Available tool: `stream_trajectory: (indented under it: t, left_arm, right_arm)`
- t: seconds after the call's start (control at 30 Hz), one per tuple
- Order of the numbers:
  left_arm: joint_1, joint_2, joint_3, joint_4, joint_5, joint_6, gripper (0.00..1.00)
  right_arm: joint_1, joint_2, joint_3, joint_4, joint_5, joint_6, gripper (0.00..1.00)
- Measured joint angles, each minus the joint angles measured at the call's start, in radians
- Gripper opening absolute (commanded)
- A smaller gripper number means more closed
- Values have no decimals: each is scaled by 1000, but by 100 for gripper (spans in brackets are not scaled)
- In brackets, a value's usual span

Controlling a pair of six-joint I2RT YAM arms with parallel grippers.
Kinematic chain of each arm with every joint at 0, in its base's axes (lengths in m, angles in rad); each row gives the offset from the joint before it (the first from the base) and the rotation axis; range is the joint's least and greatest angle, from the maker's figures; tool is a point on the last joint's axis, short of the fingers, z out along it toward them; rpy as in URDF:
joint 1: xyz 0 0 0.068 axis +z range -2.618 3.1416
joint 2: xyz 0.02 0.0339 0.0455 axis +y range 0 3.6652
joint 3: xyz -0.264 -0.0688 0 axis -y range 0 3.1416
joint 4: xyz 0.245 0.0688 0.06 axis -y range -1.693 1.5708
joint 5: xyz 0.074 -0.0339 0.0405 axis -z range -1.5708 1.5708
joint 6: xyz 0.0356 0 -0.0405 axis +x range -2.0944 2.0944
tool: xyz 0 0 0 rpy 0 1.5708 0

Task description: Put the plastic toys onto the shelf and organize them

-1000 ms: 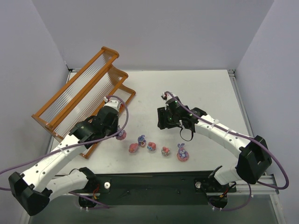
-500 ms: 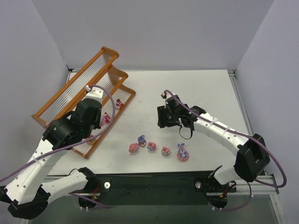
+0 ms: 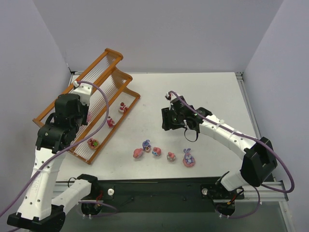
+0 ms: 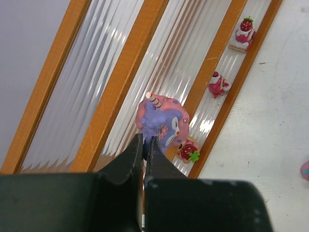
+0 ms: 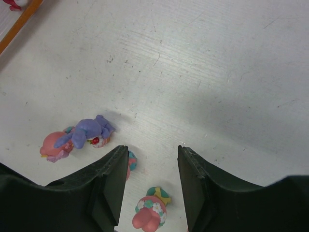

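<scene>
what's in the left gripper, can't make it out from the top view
observer: left wrist view shows the left gripper shut on a pink and purple toy
operator: is the right one holding anything
observer: no, right wrist view shows the right gripper open and empty, with a teal-topped toy on the table showing between its fingers

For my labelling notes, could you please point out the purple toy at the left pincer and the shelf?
Purple toy (image 4: 161,122): left wrist view, its body.
Shelf (image 4: 126,79): left wrist view, an orange rail.
</scene>
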State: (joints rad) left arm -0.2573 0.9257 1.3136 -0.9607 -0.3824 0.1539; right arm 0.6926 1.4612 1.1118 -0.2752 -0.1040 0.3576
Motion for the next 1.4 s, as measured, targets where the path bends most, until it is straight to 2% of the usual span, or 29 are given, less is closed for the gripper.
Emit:
stream_trajectory:
  t: [0.2, 0.4, 0.93, 1.4]
  left_arm:
    - [116, 0, -18, 62, 163, 72, 0]
    - [127, 11, -18, 61, 224, 149, 0]
    - [174, -95, -211, 55, 122, 155, 0]
    - [218, -55, -229, 93, 90, 175, 0]
  right_arm:
    - [-12, 9, 10, -13, -3, -13, 45]
    - [-25, 9, 41, -53, -18, -19, 45]
    - [-106, 9, 63, -99, -67, -41, 44]
    - [-154, 8, 63, -103, -91, -42, 44]
